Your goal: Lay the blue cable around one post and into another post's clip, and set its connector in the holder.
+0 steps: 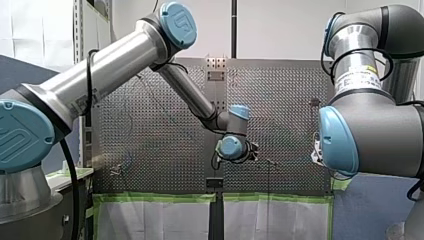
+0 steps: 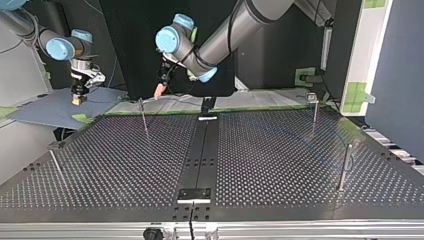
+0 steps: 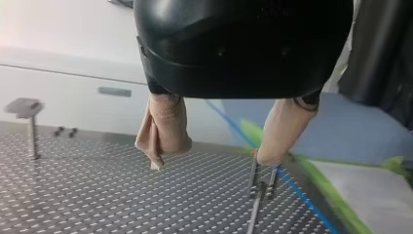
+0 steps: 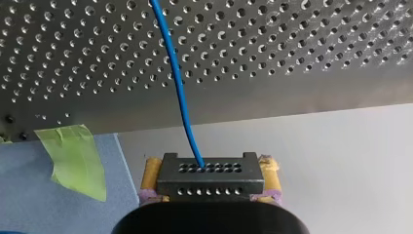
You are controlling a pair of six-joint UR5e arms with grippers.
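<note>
Your blue cable (image 4: pixel 178 87) ends in the connector (image 4: pixel 210 176), a dark block with two rows of holes. You can see it clamped between the yellow pads (image 4: pixel 152 170) of my right gripper (image 4: pixel 210 171). The right wrist view puts that grasp just off the edge of the perforated table (image 4: pixel 292 53). It sits over pale ground, beside a blue mat (image 4: pixel 48 204) with a strip of green tape (image 4: pixel 78 156). From the connector the cable rises straight onto the table's surface.

Turn to the left wrist view and you get the cable's other stretch (image 3: pixel 297 195). It runs along the table's taped edge, behind the gap of my left gripper (image 3: pixel 214 156). It then passes just beside a forked post (image 3: pixel 258 185) that stands under one beige finger (image 3: pixel 163 126). You cannot tell from here whether the cable sits in that fork or only runs alongside it. The fingers stand spread apart with nothing between them. A flat-headed post (image 3: pixel 30 122) stands well off to the other side.

The top view gives you what neither wrist camera does. It shows my right gripper (image 2: pixel 77 97) at the far left, off the table, and my left gripper (image 2: pixel 160 90) near the far edge, close to a thin post (image 2: pixel 144 120). There the cable is too faint to trace. The front view shows both grippers only in part.
</note>
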